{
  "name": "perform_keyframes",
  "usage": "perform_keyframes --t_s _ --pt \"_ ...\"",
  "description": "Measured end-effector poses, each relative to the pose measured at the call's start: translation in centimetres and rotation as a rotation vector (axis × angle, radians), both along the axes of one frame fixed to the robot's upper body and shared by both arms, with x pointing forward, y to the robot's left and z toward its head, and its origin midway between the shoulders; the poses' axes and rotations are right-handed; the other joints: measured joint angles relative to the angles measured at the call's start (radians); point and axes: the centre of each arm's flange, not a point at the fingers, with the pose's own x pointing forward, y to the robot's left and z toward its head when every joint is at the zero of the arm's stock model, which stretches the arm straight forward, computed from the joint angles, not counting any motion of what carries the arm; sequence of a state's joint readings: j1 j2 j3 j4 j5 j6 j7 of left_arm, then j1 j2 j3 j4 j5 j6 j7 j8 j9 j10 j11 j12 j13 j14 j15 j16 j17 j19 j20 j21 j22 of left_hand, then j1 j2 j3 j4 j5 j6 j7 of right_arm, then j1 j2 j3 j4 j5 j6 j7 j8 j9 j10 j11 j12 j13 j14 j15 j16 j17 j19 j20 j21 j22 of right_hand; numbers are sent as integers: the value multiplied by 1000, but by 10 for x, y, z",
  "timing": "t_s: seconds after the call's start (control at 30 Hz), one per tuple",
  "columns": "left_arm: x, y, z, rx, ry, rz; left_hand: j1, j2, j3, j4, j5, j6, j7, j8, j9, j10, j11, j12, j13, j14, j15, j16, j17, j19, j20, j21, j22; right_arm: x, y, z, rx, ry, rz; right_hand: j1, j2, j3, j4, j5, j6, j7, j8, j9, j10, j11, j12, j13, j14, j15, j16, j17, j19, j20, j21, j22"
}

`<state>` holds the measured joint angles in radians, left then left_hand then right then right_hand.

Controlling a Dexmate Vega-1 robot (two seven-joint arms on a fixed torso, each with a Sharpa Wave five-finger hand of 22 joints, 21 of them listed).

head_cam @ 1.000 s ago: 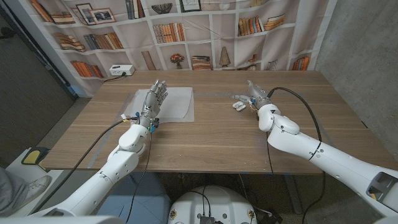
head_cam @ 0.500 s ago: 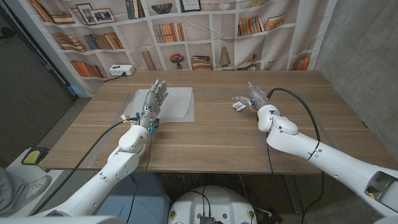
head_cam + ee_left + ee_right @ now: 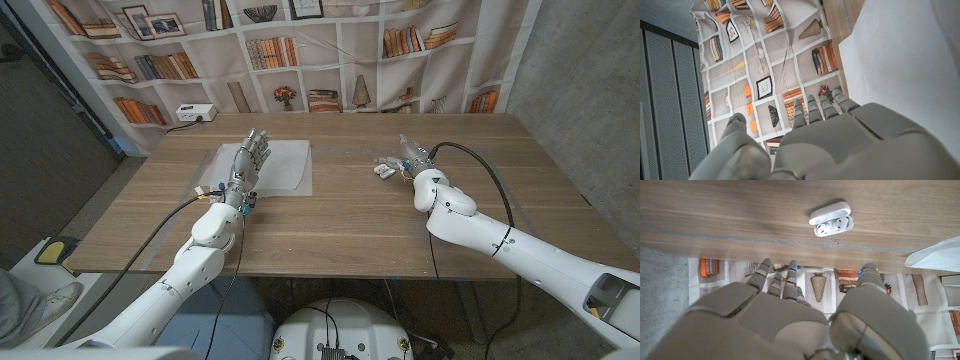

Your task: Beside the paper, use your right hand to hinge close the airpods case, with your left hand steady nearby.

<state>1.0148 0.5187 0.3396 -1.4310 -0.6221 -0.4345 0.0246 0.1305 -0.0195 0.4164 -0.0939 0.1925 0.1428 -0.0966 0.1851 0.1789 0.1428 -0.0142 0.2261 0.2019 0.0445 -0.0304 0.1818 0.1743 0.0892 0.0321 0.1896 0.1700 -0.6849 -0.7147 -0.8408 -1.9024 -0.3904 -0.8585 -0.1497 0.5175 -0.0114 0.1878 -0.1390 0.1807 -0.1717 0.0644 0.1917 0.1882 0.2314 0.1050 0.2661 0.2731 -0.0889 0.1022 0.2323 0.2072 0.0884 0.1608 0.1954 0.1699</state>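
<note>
A white airpods case (image 3: 383,169) lies on the wooden table to the right of the paper, its lid hinged open with both earbuds showing (image 3: 830,222). My right hand (image 3: 412,156) sits just right of the case, fingers straight and apart (image 3: 780,282), holding nothing and not touching it. The white paper (image 3: 272,165) lies at the table's left centre. My left hand (image 3: 246,161) stands over the paper's left part, fingers extended and spread (image 3: 815,111), empty.
A white power strip (image 3: 195,113) sits at the table's far left corner. A bookshelf backdrop (image 3: 300,50) hangs behind the far edge. Bare wood lies between the paper and the case and in front of both hands.
My right hand has lowered slightly beside the case. The case lid remains open and the left hand has not moved.
</note>
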Motion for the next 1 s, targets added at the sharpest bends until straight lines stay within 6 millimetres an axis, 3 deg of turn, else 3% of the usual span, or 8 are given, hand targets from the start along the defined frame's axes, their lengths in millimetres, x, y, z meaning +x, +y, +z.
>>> perform_keyframes --t_s 1.0 --pt "-5 9 0 -12 -9 16 -9 9 0 0 0 0 0 0 0 4 -4 0 0 -9 -2 0 0 -11 -4 0 0 6 14 -1 -52 37 -35 0 0 0 0 0 4 -15 5 0 4 -4 0 8 -5 -6 0 0 0 0 0 0"
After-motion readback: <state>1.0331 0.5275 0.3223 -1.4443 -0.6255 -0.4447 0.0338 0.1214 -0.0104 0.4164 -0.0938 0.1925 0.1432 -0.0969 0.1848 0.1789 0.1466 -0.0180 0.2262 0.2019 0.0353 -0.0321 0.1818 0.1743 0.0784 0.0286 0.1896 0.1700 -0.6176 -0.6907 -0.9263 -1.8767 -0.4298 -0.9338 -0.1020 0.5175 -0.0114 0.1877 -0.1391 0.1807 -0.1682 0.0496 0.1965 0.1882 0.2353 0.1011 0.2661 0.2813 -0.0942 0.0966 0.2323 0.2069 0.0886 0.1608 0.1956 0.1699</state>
